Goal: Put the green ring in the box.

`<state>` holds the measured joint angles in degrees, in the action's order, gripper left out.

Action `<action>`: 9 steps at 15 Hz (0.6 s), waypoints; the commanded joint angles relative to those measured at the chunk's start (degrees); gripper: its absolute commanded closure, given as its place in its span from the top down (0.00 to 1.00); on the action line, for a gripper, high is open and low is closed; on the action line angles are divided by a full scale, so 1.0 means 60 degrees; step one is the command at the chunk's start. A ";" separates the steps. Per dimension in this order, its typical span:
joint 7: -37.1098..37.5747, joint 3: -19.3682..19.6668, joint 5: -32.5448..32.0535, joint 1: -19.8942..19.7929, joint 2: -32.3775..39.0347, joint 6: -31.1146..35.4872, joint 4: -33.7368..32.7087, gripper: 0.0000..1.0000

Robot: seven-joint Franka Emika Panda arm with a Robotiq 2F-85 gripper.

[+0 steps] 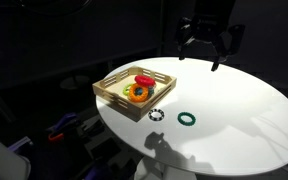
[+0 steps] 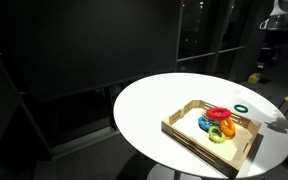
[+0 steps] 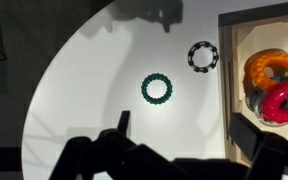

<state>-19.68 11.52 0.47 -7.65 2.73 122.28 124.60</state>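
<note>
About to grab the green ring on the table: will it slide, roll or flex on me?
The green ring lies flat on the smooth white table, so it probably slides when nudged rather than rolling. It looks thin and small, likely light. Stiffness cannot be judged.

The green ring (image 1: 186, 118) was small, dark green and round, with a hole in the middle. It lay flat on the white table (image 1: 239, 125) — not in the box (image 1: 112, 96) yet. It sat near the box, off one of its corners, with a gap between them. In the wrist view the ring (image 3: 156, 88) looked a bit bumpy round its edge. The box was a flat square tray of pale wood with low sides. It stood flat on the table, close to the edge — and it was much bigger than the ring. Bright rings (image 1: 137, 90) already lay inside it.
</note>
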 commanded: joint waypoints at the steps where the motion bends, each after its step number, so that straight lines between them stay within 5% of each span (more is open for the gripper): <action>1: 0.0458 -0.0208 -0.0023 -0.0107 0.0492 0.0716 -0.0069 1.00; 9: 0.0996 -0.0398 -0.0021 -0.0148 0.1757 0.1997 -0.0104 1.00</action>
<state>-15.79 10.12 0.47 -7.65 10.87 132.23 124.64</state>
